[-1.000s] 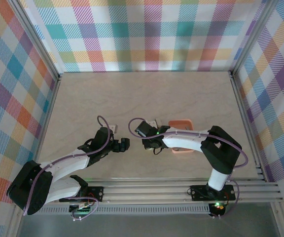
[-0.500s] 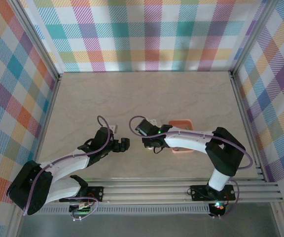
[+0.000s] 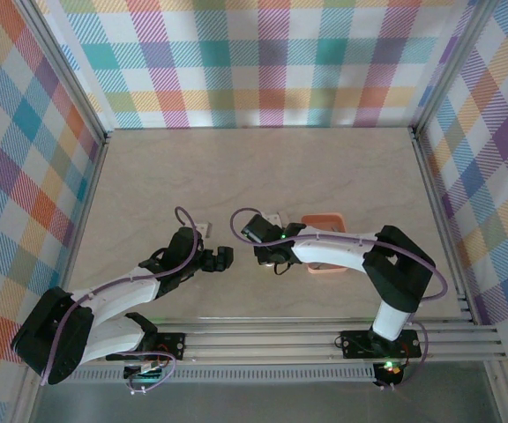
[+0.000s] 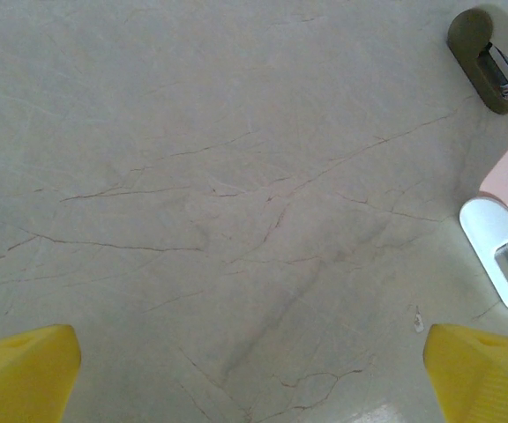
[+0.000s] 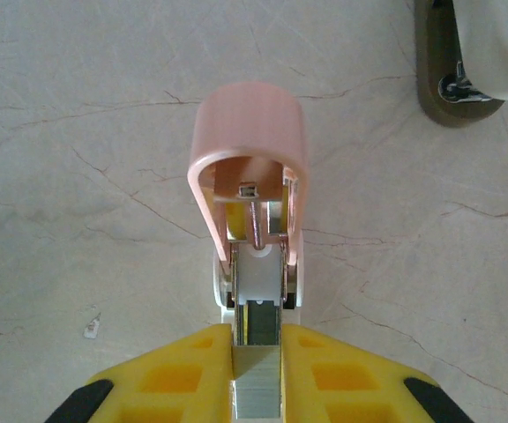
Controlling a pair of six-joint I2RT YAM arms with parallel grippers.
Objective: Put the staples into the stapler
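On comparing the overhead view across the last second, I found next to nothing altered. The right gripper [image 5: 257,368] had stayed pinched narrow on the short grey metallic strip of staples [image 5: 257,388], and its forearm had shifted only a trace near the salmon-orange rectangular tray [image 3: 322,218]. The left gripper [image 4: 252,374] had remained spread wide and empty over the pale marbled table [image 4: 192,176], close beside the work. In the right wrist view the small pink oblong stapler [image 5: 250,132] lay directly ahead of the fingers, with its lid swung up and its pale whitish channel exposed. The strip's leading end sat at the mouth of that channel, in line with it (how deep it had entered I could not tell). I judged the stillness to mean a slow, fine insertion was in hand. Loading was not complete: the strip had yet to be pushed home and released, and the lid closed. The stapler appeared unbraced, so I noted a risk that a skewed push would slide it.
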